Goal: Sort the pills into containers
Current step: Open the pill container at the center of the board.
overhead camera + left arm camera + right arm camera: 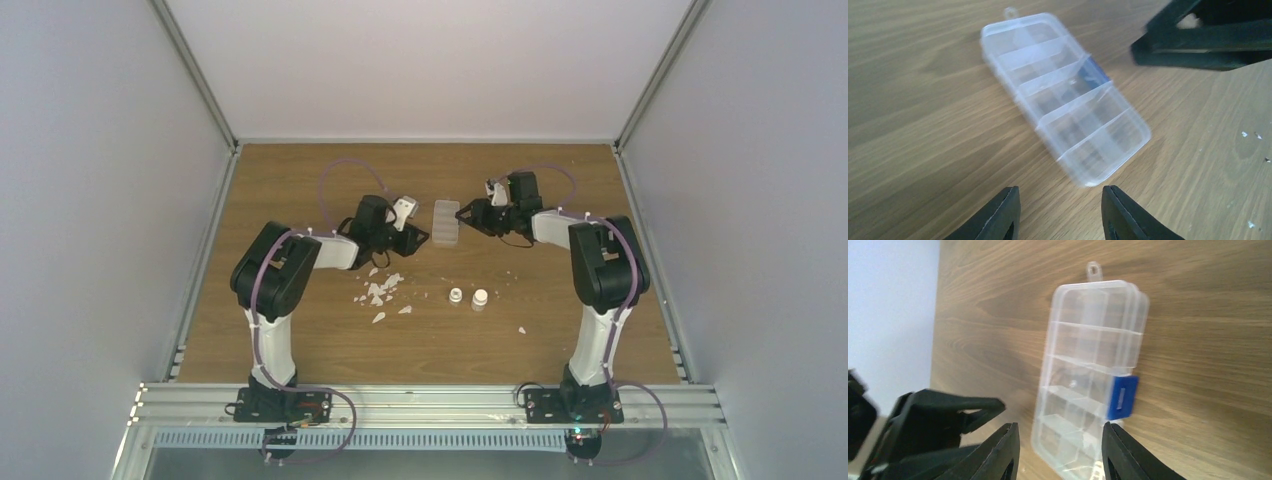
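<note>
Between left end effector (1060, 202) and right end effector (1060, 440): box (444, 222) flat on table (300, 340), closed, blue latch (1122, 397) on right end effector's side. Both end effectors spread, empty; likely flanking box for unlatching.

a wooden table (300, 350) with brown grain running side to side forms the base of a small booth. plain pale grey walls close it in: a back wall (420, 60), a left wall (90, 200) and a right wall (750, 200), joined at the corners by slim metal posts (195, 75). a ribbed metal rail (430, 403) runs along the near edge. the light is soft and even, with only faint shadows.
</note>
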Robot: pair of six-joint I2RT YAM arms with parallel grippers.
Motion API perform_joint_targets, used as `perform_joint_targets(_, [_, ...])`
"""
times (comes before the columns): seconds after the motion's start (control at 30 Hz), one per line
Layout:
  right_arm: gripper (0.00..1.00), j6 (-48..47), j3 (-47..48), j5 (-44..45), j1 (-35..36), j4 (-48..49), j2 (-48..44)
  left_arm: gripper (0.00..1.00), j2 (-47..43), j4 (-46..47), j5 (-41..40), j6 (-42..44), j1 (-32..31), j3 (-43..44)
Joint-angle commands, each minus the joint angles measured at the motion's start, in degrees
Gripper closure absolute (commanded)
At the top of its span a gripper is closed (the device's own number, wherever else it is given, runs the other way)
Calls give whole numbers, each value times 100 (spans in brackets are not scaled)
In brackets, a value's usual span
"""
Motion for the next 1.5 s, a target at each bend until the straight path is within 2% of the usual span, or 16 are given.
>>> perform_joint_targets(0.0, [0,-36,42,207,-29,-126,324,1,48,26,-583,326,-364,445])
perform_joint_targets(0.3, [3,231,188,-87,-38,173,889,1,788,-828,-872,322,-521,1549])
perform_joint_targets(0.4, [17,298,158,-191,22,326,900,1,1122,-1049,-1165,328,-541,1816])
perform_joint_targets(0.5, [36,307,208,-246,108,356,901,3,1306,-1094,-1319,323,-526,1924])
perform_joint_targets(0.6, [64,327,273,-280,155,359,900,16,1426,-1116,-1189,298,-475,1986])
perform_joint_targets(0.67, [77,332,313,-308,174,339,894,24,1494,-1127,-1097,266,-432,2012])
perform_joint_targets(0.73, [85,342,357,-320,210,317,879,32,1541,-1098,-987,210,-375,2000])
perform_joint_targets(0.87, [91,338,526,-333,292,210,854,45,1574,-948,-634,94,-240,1881])
perform_joint_targets(0.97, [93,323,650,-346,385,113,794,48,1586,-886,-505,52,-172,1814])
perform_joint_targets(1.27, [100,241,996,-198,613,-242,594,46,1313,-737,-216,-69,-79,1503])
perform_joint_targets(1.47, [99,111,1182,23,687,-577,585,42,1161,-589,-107,-197,-36,1270])
